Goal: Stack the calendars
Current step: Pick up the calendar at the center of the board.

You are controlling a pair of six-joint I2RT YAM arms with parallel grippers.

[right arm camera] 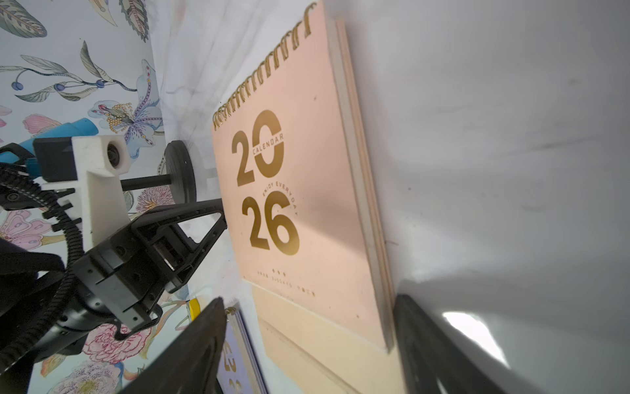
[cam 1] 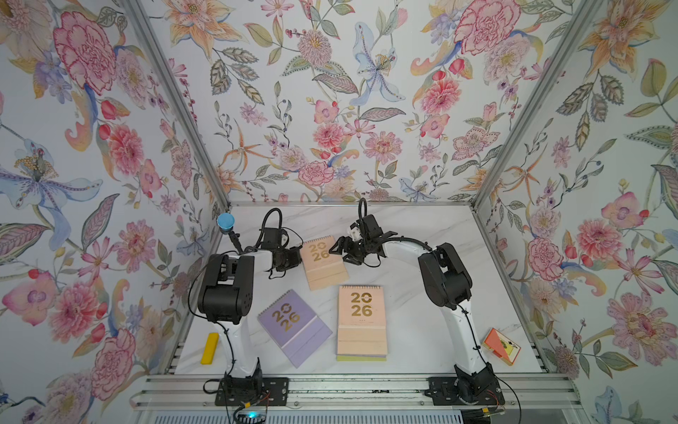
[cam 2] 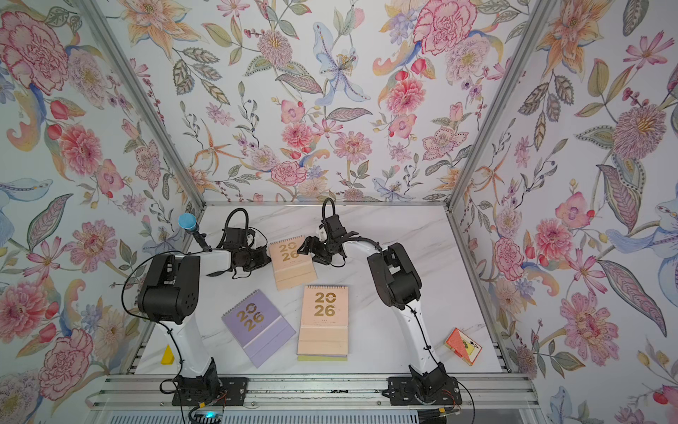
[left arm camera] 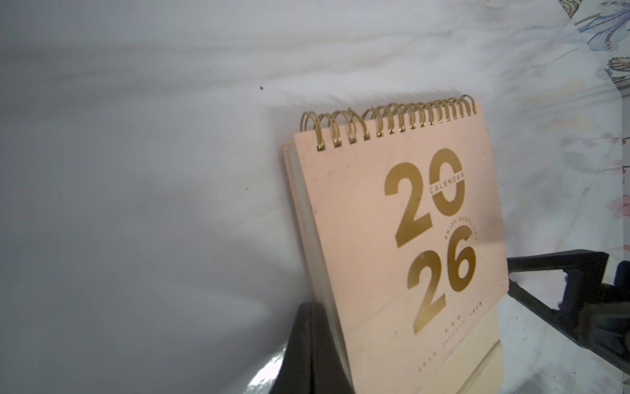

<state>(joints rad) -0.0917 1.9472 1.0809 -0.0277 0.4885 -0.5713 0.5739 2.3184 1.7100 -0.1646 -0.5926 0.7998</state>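
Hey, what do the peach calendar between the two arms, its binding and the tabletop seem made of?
The peach calendar looks like matte card over a paper block, with shiny gold-foil print. Its binding is gold wire loops, probably metal. The tabletop is glossy white with grey veins: marble or a marble-look laminate, I can't tell which.

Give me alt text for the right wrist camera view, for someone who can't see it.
A peach calendar with gold 2026 print lies flat on the white table, framed by the dark fingers of the open right gripper. The shut left gripper points at its opposite edge; the corner of a lilac calendar shows nearby.
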